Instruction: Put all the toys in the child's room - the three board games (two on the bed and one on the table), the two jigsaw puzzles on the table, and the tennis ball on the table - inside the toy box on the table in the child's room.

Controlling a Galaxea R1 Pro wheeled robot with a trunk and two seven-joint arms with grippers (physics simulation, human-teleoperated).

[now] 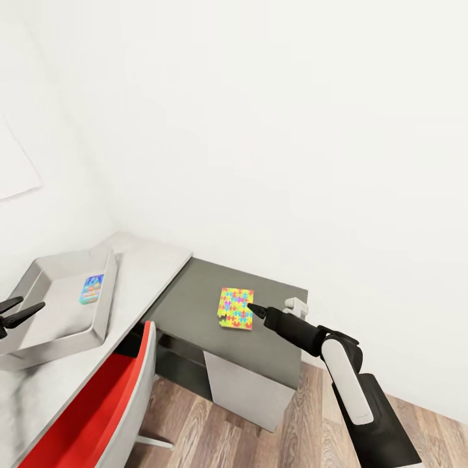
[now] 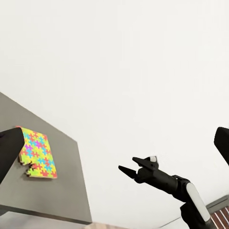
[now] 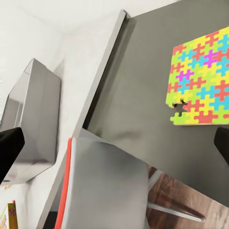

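Observation:
A jigsaw puzzle [image 1: 236,308] lies flat on a dark grey cabinet top [image 1: 188,305], beside the pale grey table [image 1: 153,263]. It also shows in the wrist views [image 2: 38,160] [image 3: 202,78]. My right gripper [image 1: 255,309] hovers at the puzzle's right edge, open and empty; the left wrist view shows its fingers [image 2: 127,163] spread. The light grey toy box [image 1: 39,325] stands on the table at the left, with one colourful board game [image 1: 91,289] lying inside. My left gripper [image 1: 19,310] is open at the box's near left side, holding nothing.
A red and grey chair [image 1: 110,403] is pushed in under the table, close to the cabinet's left side. White walls run behind the table and the cabinet. Wood-plank floor [image 1: 286,448] lies in front of the cabinet.

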